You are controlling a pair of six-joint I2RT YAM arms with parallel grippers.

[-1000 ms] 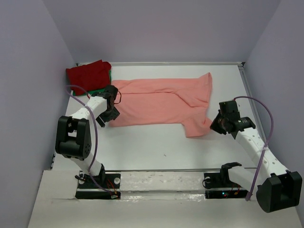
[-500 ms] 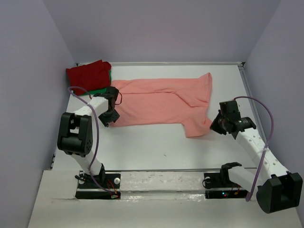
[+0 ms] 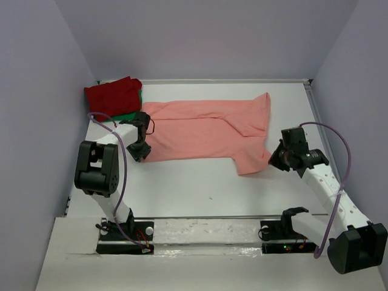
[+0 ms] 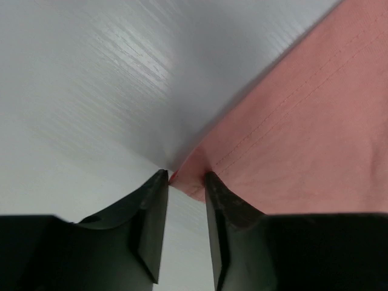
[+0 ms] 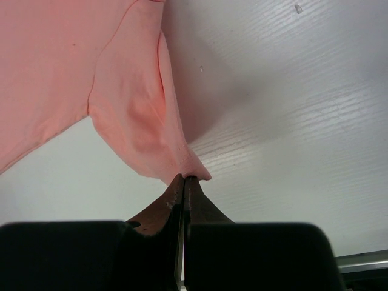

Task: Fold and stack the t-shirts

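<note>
Left gripper [image 4: 182, 177]: jaws apart, straddling salmon-pink cloth t-shirt [image 4: 303, 121] corner.
Right gripper [image 5: 183, 177]: clamped on its hem; bare white desk [image 5: 291, 121] alongside.
Count: three, with dark red t-shirt [image 3: 112, 94], green t-shirt [image 3: 127, 114].

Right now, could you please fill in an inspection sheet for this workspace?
Surface: white table, matte.
Job's things: salmon-pink t-shirt spread out mid-table; dark red t-shirt folded on top of green t-shirt at the far left corner.
Clutter: nothing seen.
Grippers: left gripper open, its jaws either side of the pink shirt's near left corner; right gripper shut on the shirt's near right tip.
Cables: left purple cable and right purple cable loop loosely along each arm.
Surroundings: pale lilac walls on three sides.
</note>
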